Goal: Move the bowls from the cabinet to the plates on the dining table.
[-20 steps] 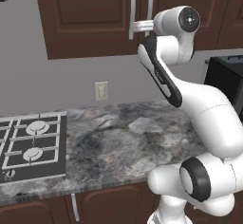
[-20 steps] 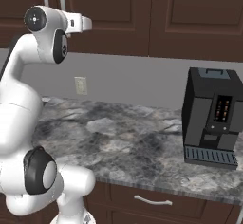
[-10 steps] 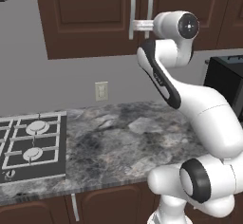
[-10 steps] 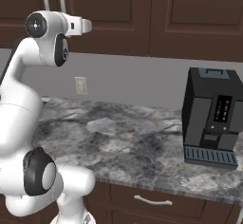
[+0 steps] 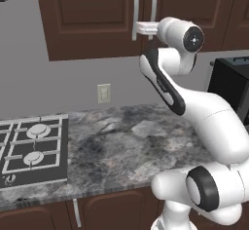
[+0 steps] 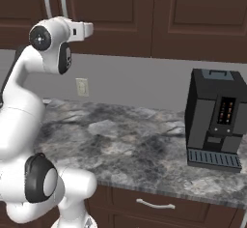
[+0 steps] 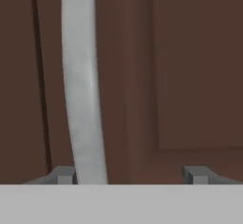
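Since the earlier frame, your arm has sunk lower at the wrist: its end effector (image 5: 141, 28) has stayed up at the lower end of the cabinet (image 5: 92, 17) door handles, the hand now tilting up toward them. Item, left: gas hob (image 5: 30, 148) with white grates, set into the grey marbled surface (image 5: 121, 146). Item, above it: grey wall bearing a cream outlet plate (image 5: 103, 93). Item, upper centre: dark brown wall cabinet, doors shut, two long silver bar handles (image 5: 136, 5) side by side; you can see no bowls, the contents being hidden behind the doors. Item, end effector in the hand view (image 7: 128, 175): the two grey fingertips (image 7: 198, 174) stand well apart, with one silver handle (image 7: 83, 85) running just beside the left tip, inside the gap; you cannot tell whether that tip touches it, and nothing is yet clamped. Item, right: black coffee machine (image 6: 215, 120) standing on the surface, well apart from the arm. Item, below: low brown cupboards with a short silver handle (image 6: 155, 204).
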Controlling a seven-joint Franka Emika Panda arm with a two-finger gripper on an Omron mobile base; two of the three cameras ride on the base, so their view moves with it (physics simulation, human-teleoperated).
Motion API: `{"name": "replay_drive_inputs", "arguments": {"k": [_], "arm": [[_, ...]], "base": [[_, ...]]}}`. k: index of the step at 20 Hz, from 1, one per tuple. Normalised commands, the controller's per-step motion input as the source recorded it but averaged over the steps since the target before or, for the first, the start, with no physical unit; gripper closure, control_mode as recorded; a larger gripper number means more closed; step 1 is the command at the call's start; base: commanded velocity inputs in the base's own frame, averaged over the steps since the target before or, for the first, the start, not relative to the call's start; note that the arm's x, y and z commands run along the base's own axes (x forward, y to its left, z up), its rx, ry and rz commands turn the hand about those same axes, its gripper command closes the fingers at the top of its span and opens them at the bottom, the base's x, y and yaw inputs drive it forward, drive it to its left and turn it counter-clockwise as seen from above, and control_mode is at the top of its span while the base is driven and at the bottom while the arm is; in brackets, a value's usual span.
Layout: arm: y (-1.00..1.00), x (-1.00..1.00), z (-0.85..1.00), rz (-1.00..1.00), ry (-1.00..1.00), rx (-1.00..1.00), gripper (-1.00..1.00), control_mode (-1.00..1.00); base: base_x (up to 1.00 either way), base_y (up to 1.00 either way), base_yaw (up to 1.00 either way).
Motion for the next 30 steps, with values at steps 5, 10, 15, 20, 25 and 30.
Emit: {"name": "replay_drive_inputs", "arguments": {"k": [5, 10, 15, 20, 25, 30], "arm": [[-0.12, -0.38, 0.30, 0.10, -0.01, 0.03, 1.00, -1.00], [-0.16, -0.45, 0.32, 0.09, 0.04, 0.04, 1.00, -1.00], [-0.20, -0.41, 0.18, 0.10, 0.06, 0.03, 1.00, -1.00], [-0.28, -0.43, 0.14, 0.09, 0.01, 0.02, 1.00, -1.00], [-0.46, -0.51, 0.07, 0.02, 0.00, 0.07, 1.00, -1.00], [-0.50, -0.46, 0.01, 0.02, 0.03, 0.08, 1.00, -1.00]], "base": [[0.00, 0.00, 0.00], [0.00, 0.00, 0.00], [0.00, 0.00, 0.00], [0.00, 0.00, 0.00], [0.00, 0.00, 0.00], [0.00, 0.00, 0.00]]}}
